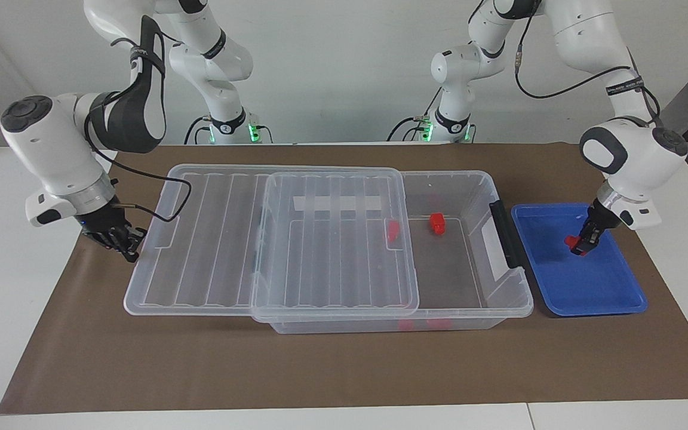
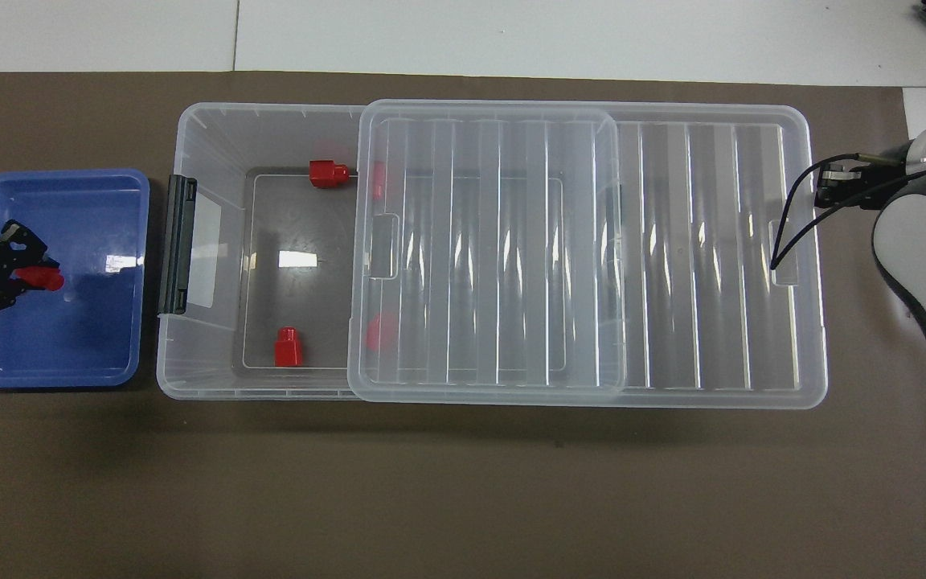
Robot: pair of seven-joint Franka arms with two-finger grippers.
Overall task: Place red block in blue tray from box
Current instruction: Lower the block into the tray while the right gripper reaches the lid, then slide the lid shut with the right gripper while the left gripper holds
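My left gripper is shut on a red block and holds it low over the blue tray, which lies at the left arm's end of the table. In the overhead view the same gripper holds the block over the tray. The clear box stands mid-table beside the tray, and it also shows in the overhead view. Its ribbed lid is slid partly off toward the right arm's end. My right gripper waits at that lid's outer end.
Two red blocks lie in the box's uncovered part, and two more show through the lid. The box's black handle faces the tray. Brown paper covers the table.
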